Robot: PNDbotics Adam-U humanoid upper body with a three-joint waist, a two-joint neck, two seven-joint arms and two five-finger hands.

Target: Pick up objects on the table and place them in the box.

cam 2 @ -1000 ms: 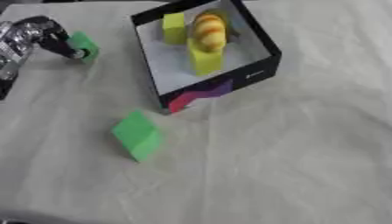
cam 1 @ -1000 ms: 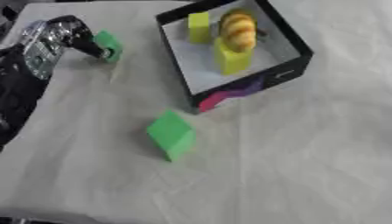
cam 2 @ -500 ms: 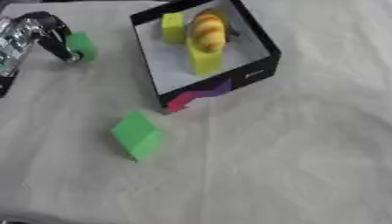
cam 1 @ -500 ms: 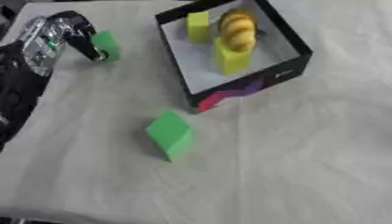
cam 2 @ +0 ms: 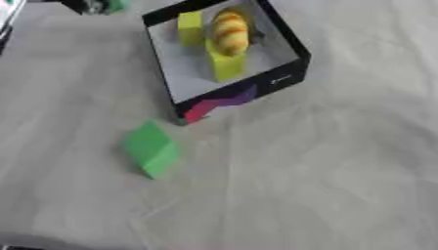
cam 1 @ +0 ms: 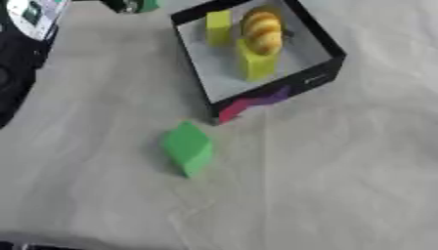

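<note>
A black box (cam 1: 295, 87) with a white inside stands at the far middle of the table. In it are two yellow blocks (cam 1: 254, 64) and a yellow-orange rounded thing (cam 1: 263, 30). A large green block (cam 1: 188, 147) lies tilted on the cloth in front of the box's near-left corner. At the top edge, left of the box, my left hand (cam 1: 122, 5) is curled round a small green block (cam 1: 149, 5), held above the table. Most of that hand is cut off by the view's edge. My right hand shows in no view.
My dark left forearm (cam 1: 34, 15) and silver wrist fill the upper left edge. The pale, wrinkled cloth (cam 1: 342, 171) covers the table to the right of and in front of the box.
My left hand has risen and moved toward the box with the small green block in it. The box and the large green block have not moved.
</note>
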